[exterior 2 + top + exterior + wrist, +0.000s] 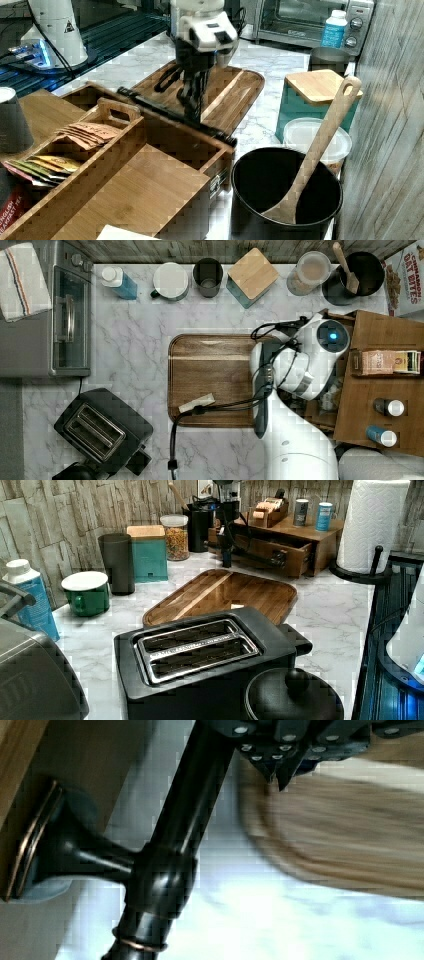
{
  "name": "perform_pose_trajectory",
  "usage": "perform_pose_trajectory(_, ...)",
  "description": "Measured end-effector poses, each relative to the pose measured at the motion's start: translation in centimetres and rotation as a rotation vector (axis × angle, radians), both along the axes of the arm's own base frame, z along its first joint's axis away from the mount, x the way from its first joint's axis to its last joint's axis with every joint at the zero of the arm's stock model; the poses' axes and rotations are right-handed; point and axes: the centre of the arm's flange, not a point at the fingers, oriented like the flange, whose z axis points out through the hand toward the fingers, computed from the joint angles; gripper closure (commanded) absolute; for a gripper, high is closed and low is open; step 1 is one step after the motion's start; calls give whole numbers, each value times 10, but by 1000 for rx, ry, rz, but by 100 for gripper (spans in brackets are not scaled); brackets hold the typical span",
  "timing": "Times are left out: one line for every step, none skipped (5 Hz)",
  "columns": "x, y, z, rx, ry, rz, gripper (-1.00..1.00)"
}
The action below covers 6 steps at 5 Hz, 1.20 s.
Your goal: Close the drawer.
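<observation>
Right view: medium-brown wooden drawer (170, 135) sits pulled out of the cabinet (150, 195) on the marble surface (280, 65). Jaws of the black gripper (195, 107) at its dark bar handle (150, 107), clench state unclear. Closing push not yet done.

One drawer (165, 135), one tray (215, 375), one toaster (200, 652)

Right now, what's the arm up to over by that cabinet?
The Panda arm has its pincer down at the dark bar handle of the drawer, which stands pulled out from the wooden cabinet toward the tray. The drawer is not yet closed. Whether the pincer grips the handle cannot be told.
</observation>
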Motion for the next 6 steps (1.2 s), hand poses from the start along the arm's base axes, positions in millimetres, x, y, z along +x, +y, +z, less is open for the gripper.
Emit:
perform_pose_trajectory(-13, -49, 0, -31, 11, -76, 100)
perform_pose_trajectory(-26, -78, 11, -38, 72, -199, 100)
perform_pose_trajectory(-23, -74, 15, -74, 93, -290, 100)
perform_pose_trajectory(-22, -67, 14, -117, 101, -263, 100)
perform_pose_trajectory(-23, -65, 14, -128, 91, -261, 100)
perform_pose_trajectory(-24, -63, 15, -137, 92, -250, 100)
